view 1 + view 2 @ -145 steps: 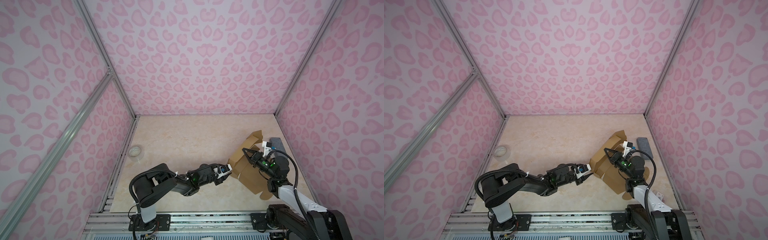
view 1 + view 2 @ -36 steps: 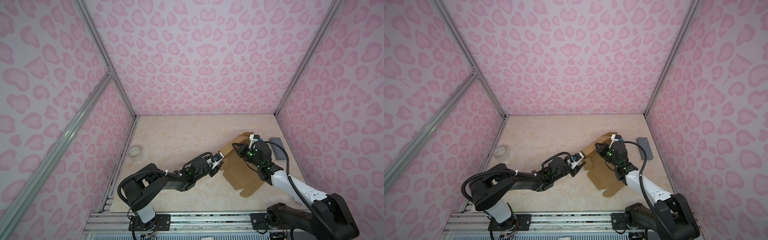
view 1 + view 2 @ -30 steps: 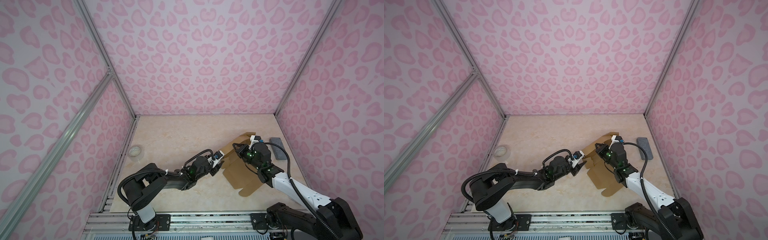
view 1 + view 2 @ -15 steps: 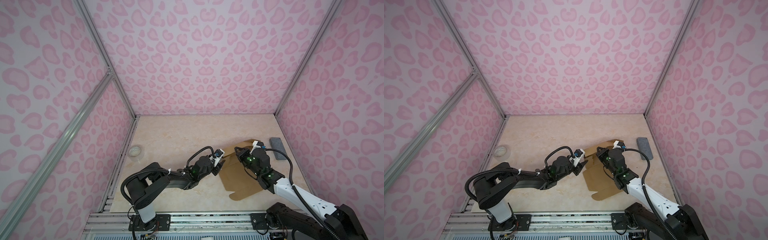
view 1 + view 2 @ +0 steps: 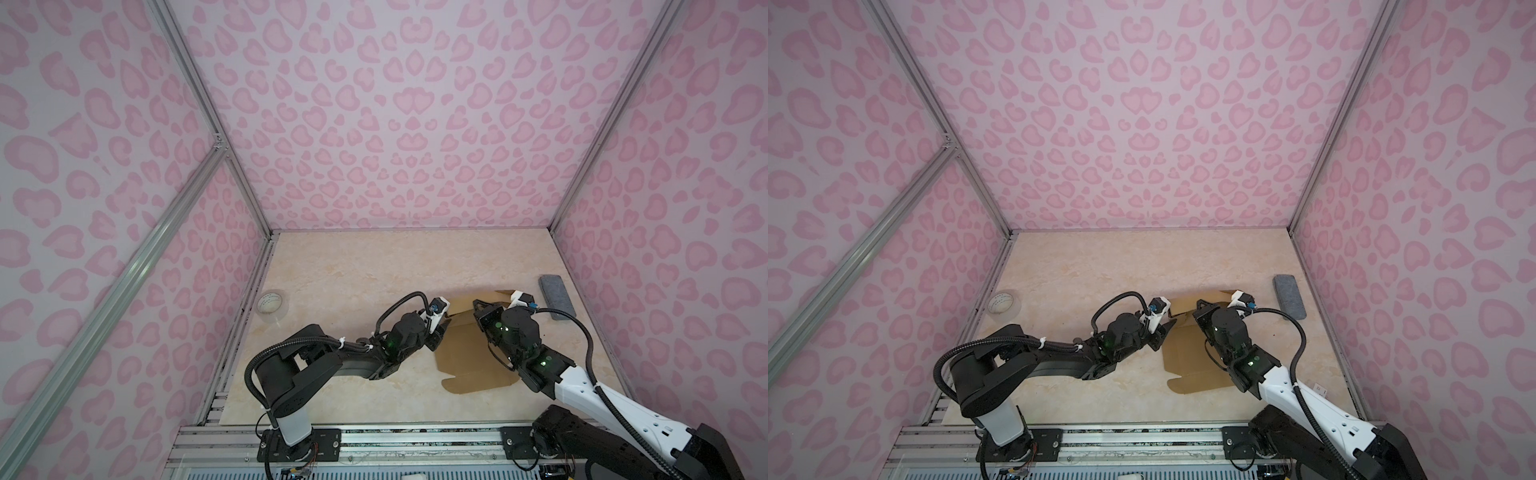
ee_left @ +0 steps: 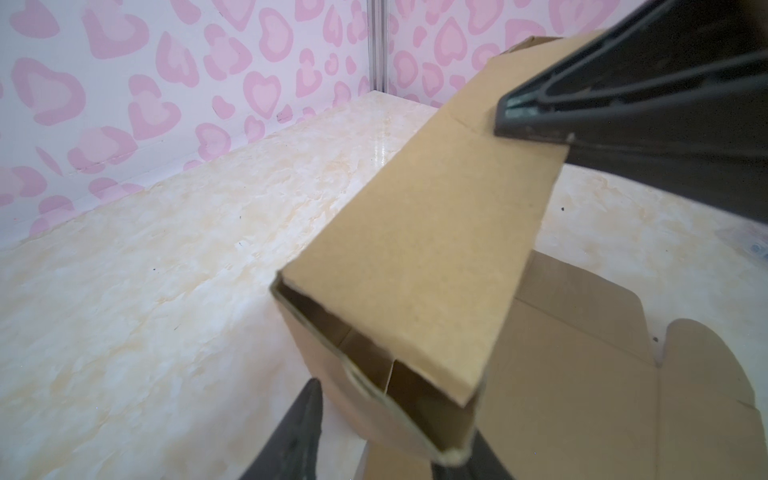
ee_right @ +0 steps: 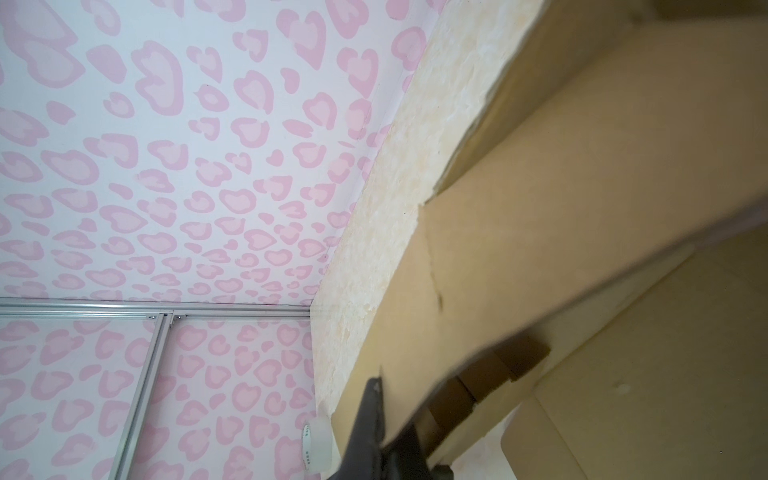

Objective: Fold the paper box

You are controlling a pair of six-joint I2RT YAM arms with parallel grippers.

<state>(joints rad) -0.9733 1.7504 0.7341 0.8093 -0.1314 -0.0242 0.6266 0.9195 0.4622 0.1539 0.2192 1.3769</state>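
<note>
Paper box [image 5: 469, 361] lies on the surface [image 5: 353, 270] right of the middle, between the two arms. Most of it is a flat sheet. The broad panel with its notched tabs points toward the robot's bases, and only the far strip is raised. In the left wrist view that strip is rolled over into a hollow double wall, tilted rather than upright, with its open end facing the camera.

The left hand [image 5: 439, 336] has a finger on either side of that open end. The fingers are apart, and I cannot tell whether they already press on the cardboard. The right hand [image 5: 476, 307] is at the wall's other end, closed tight on the cardboard there, with the panel's edge running into its fingers in the right wrist view.

The step in hand looks like forming the first side wall, with one arm anchoring it and the other taking hold of the free end. The task seems at an early stage, since no other wall is up.

The next move probably calls for the left hand to get a firm hold and both hands to roll the wall fully over and press it down so it seats against the base. The pinched end should not tear or drag the sheet.

A grey block [image 5: 557, 297] lies near the right wall, apart from the box. A tape roll [image 5: 272, 305] sits well away at the left edge.
</note>
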